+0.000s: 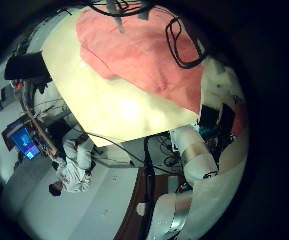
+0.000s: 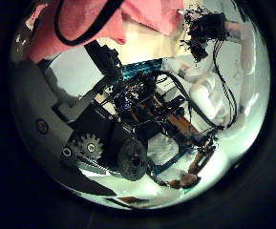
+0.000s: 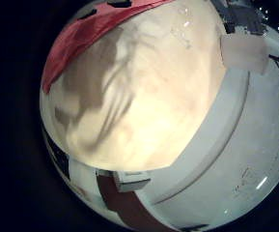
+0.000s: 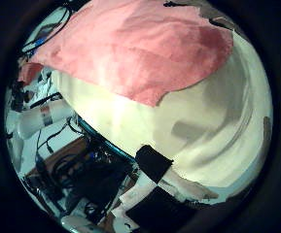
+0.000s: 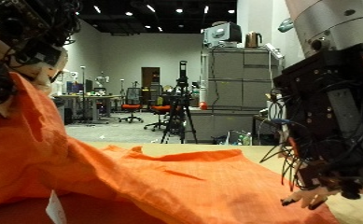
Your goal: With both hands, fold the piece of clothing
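Room: large hall with ceiling lights, grey cabinets and office chairs far behind the desk.
Desk: pale cream surface, seen low and close in the outside view; the right little finger side palm view shows a broad bare stretch of it.
Clothing: an orange garment fills the near foreground of the outside view, spread wrinkled across the desk. One side of it rises in a steep fold toward the left robot hand.
Clothing from the palm views: the cloth lies flat on the cream surface, reaching one edge of the desk.
Right robot hand: black and white, hanging just above the desk beside the spread cloth. Its fingers point downward and look relaxed, loose, holding nothing; the tips are apart from the fabric.
Left robot hand: raised high over the lifted side of the garment. The cloth climbs right up to it, and whether its fingers pinch the fabric cannot be told.
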Motion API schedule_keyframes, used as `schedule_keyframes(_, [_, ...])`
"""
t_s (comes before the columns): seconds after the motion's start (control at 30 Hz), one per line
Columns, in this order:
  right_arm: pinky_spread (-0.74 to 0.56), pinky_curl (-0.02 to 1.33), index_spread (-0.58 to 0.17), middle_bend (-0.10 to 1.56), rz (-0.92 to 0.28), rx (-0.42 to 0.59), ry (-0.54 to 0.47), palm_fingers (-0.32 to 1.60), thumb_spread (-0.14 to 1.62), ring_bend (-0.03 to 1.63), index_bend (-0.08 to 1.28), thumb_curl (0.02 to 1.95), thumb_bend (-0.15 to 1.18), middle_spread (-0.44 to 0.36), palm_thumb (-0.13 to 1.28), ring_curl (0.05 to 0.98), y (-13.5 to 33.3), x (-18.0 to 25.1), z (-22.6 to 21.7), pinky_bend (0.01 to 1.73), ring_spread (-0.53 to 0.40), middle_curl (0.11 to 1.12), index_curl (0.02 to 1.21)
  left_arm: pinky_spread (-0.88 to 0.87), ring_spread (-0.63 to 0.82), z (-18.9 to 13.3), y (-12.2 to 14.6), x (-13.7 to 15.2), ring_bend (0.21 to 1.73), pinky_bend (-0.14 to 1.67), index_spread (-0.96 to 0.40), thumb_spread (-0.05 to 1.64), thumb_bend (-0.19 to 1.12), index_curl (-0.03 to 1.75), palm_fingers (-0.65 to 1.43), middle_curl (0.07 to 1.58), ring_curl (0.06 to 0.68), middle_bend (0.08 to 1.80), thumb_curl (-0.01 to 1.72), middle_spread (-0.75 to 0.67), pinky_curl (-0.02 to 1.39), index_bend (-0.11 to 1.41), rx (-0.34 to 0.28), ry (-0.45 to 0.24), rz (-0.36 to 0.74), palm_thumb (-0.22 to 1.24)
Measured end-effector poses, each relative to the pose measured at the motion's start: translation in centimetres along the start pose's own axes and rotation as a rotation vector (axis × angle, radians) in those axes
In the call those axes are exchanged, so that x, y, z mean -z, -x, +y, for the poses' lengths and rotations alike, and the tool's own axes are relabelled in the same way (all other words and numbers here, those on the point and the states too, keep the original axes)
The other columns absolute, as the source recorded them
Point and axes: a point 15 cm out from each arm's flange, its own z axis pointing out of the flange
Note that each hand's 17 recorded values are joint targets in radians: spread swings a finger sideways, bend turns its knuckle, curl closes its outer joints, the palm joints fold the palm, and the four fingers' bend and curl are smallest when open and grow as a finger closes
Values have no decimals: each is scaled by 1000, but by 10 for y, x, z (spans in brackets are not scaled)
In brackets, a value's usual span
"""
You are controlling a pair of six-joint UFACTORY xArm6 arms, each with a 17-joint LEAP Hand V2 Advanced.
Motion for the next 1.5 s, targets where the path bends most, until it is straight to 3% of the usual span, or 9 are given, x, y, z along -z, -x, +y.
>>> schedule_keyframes(0.47, [41, 331, -205, 421, -8, 51, 26, 273, 888, 568, 189, 298, -37, -51, 326, 364, 17, -23, -16, 320, -90, 449, 417, -635, -457, -3, 3, 7, 1357, 1241, -649, 1005, -19, 1269, 1054, 1170, 526, 791, 585, -707, 542, 151, 5, 1, -4, 816])
schedule_keyframes(0.7, [-23, 311, -211, 416, -8, 62, 16, 351, 904, 605, 188, 318, -14, -67, 435, 370, 28, -33, -29, 302, -143, 457, 416, -633, -457, 1, 4, 18, 1355, 1237, -647, 1005, -19, 1270, 1053, 1165, 525, 793, 584, -704, 541, 152, 6, -13, 5, 816])
schedule_keyframes(0.83, [-300, 320, -287, 478, -1, 62, -46, 825, 916, 800, 196, 337, 0, -150, 548, 410, 28, -26, -44, 484, -272, 496, 421, -632, -457, 3, 5, 20, 1357, 1236, -647, 1005, -19, 1270, 1054, 1162, 525, 794, 584, -702, 540, 151, 6, -12, 9, 816])
schedule_keyframes(0.93, [-432, 385, -361, 581, 6, 62, -98, 1164, 924, 901, 292, 361, 16, -207, 662, 468, 27, -17, -52, 644, -312, 565, 489, -632, -458, 2, 5, 20, 1357, 1236, -645, 1005, -19, 1270, 1054, 1160, 525, 794, 584, -701, 540, 151, 5, -10, 10, 816])
schedule_keyframes(1.07, [-449, 514, -398, 768, 12, 58, -131, 1334, 930, 1005, 541, 398, 34, -225, 805, 555, 24, -7, -55, 885, -306, 675, 635, -635, -457, 1, 5, 19, 1356, 1231, -643, 1005, -19, 1270, 1052, 1158, 524, 797, 583, -699, 540, 152, 5, -5, 11, 816])
schedule_keyframes(1.27, [-380, 637, -373, 1022, 24, 83, -151, 1284, 1049, 1134, 810, 448, 95, -196, 982, 634, 22, 3, -55, 1102, -283, 779, 781, -636, -456, 1, 5, 19, 1355, 1229, -640, 1005, -19, 1270, 1053, 1156, 523, 799, 583, -698, 541, 152, 4, -4, 13, 816])
schedule_keyframes(1.5, [-315, 738, -329, 1177, 24, 128, -124, 1148, 1159, 1254, 960, 499, 120, -165, 1071, 714, 18, 16, -32, 1235, -263, 833, 869, -638, -456, 10, 1, 14, 1355, 1228, -639, 1006, -19, 1271, 1053, 1153, 522, 798, 583, -694, 543, 152, -6, 42, 24, 814])
